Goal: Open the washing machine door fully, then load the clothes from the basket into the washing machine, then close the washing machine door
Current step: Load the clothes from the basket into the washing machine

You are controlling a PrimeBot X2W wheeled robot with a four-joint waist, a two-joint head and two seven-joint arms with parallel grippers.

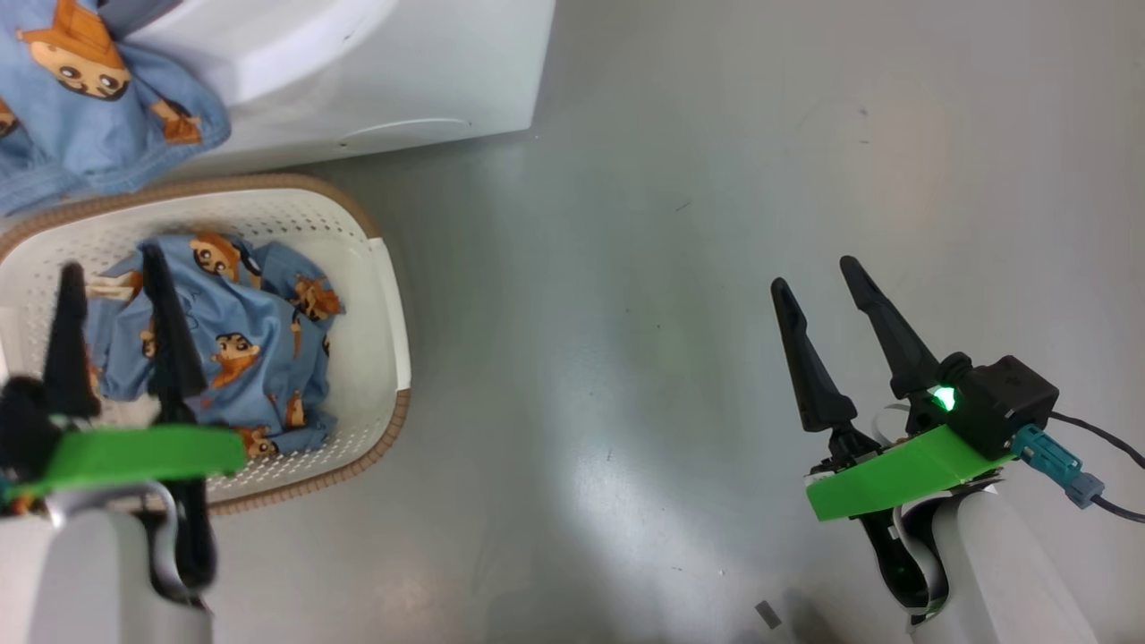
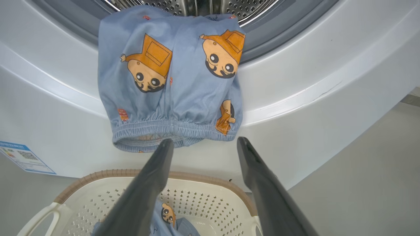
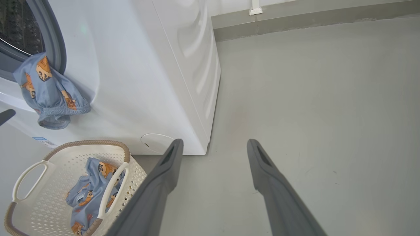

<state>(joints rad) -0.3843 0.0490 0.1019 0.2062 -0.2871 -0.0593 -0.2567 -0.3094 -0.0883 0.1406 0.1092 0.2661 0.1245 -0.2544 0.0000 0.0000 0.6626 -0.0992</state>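
Beneath the left gripper (image 1: 110, 261), its fingers (image 1: 170, 340) hide part of the clothes (image 1: 241, 349) in the basket (image 1: 385, 295), whose left end is cropped. Beyond the fingertips (image 2: 165, 146), the top of the hanging garment (image 2: 183, 95) vanishes into the cropped drum (image 2: 252, 8); print on the sticker (image 2: 24, 157) seems too small to read.

Bright, even light from overhead, with no hard shadows. On the glossy grey floor (image 1: 626, 268) a pale patch of glare lies just left of the right gripper (image 1: 814, 273), whose green lamp (image 1: 944, 398) burns out to white. The left gripper (image 1: 111, 259) is smeared with blur. In the left wrist view its fingers (image 2: 141, 196) are soft, and the washing machine (image 2: 295, 82) bows beyond their tips. The clothes (image 3: 52, 95) hanging far left of the right fingers cast a faint shadow.
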